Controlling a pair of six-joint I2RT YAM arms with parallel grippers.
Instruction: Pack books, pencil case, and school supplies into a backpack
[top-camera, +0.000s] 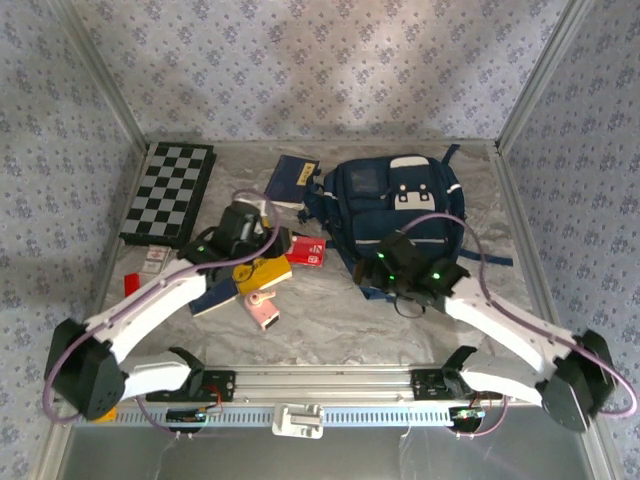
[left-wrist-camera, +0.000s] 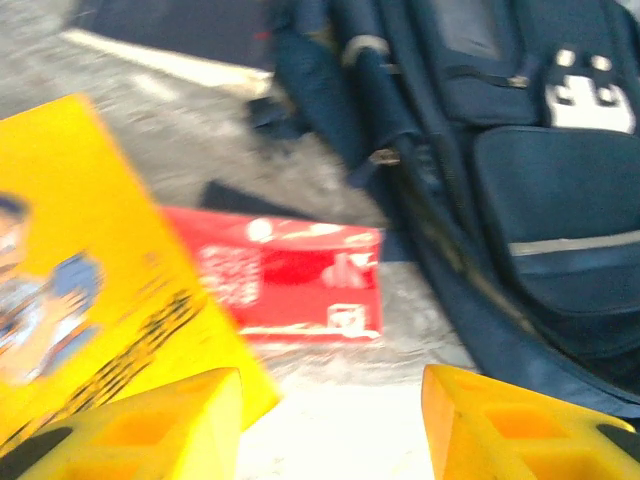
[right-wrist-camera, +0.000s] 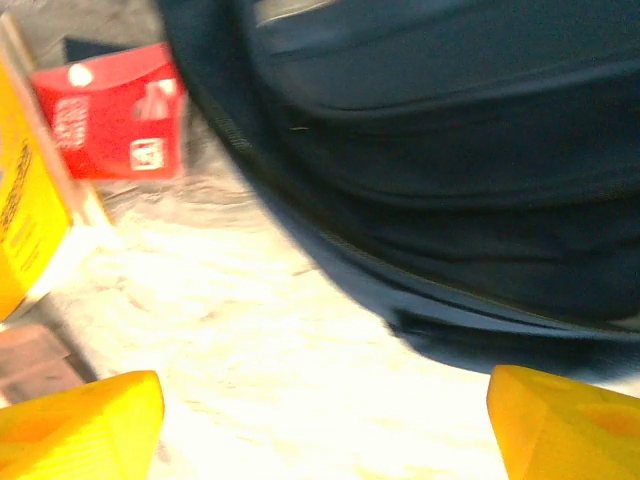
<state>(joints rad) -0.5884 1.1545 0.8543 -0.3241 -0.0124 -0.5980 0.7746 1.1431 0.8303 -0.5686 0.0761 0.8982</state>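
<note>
Red pencil case (left-wrist-camera: 290, 285) beyond parted left jaws, backpack (right-wrist-camera: 450, 150) before right jaws

The backpack (top-camera: 370, 215) is matt cloth, the pencil case (left-wrist-camera: 290, 285) glossy, the yellow book (left-wrist-camera: 80, 250) smooth paper.

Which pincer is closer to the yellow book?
Left. The left pincer hangs open right beside the yellow book. The right pincer is farther off, at the backpack edge.
</note>
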